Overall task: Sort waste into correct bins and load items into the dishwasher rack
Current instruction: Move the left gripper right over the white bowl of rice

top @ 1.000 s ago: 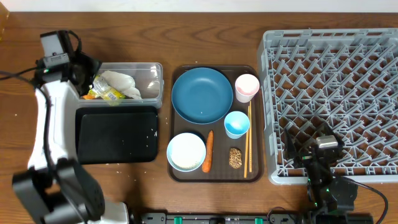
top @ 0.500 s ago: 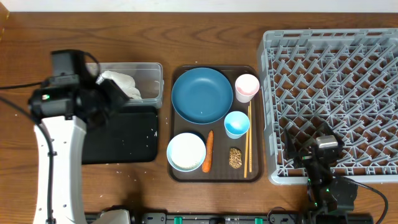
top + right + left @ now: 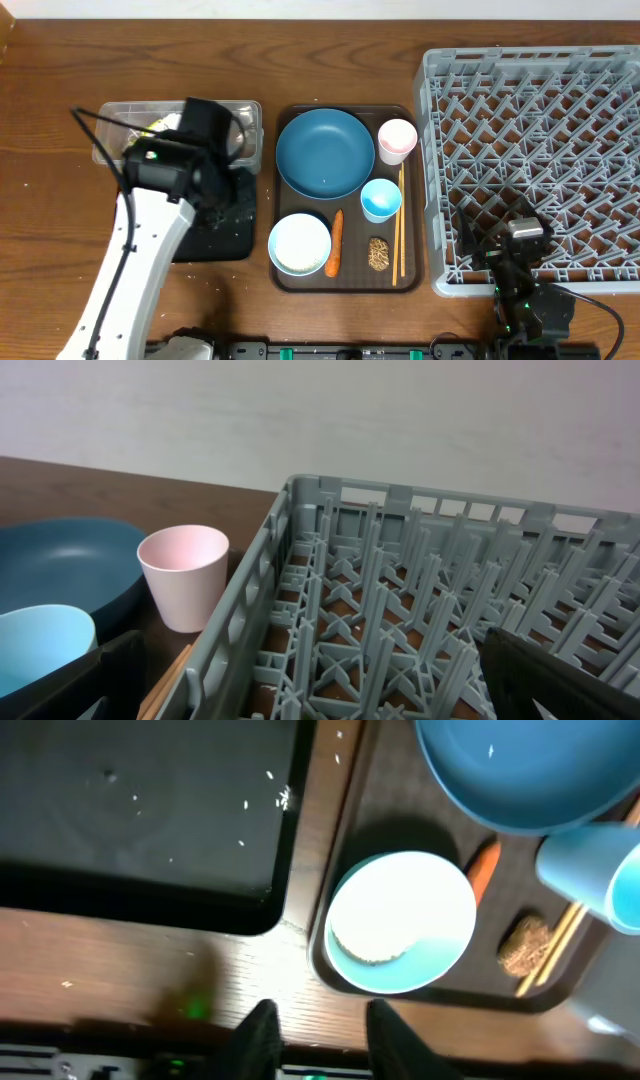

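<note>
Left arm had swung off the clear tub (image 3: 247, 113), left of the brown serving tray (image 3: 356, 270), and hung over the black tray (image 3: 150, 810) beside that tray. Left gripper (image 3: 322, 1032) had narrowed to a small gap, with nothing in it. Light-blue bowl (image 3: 400, 920) sat in the serving tray's near-left corner, probably the next pick. Right gripper (image 3: 305, 660) gaped wide and empty at the rack (image 3: 540, 120), right of the tray.
</note>
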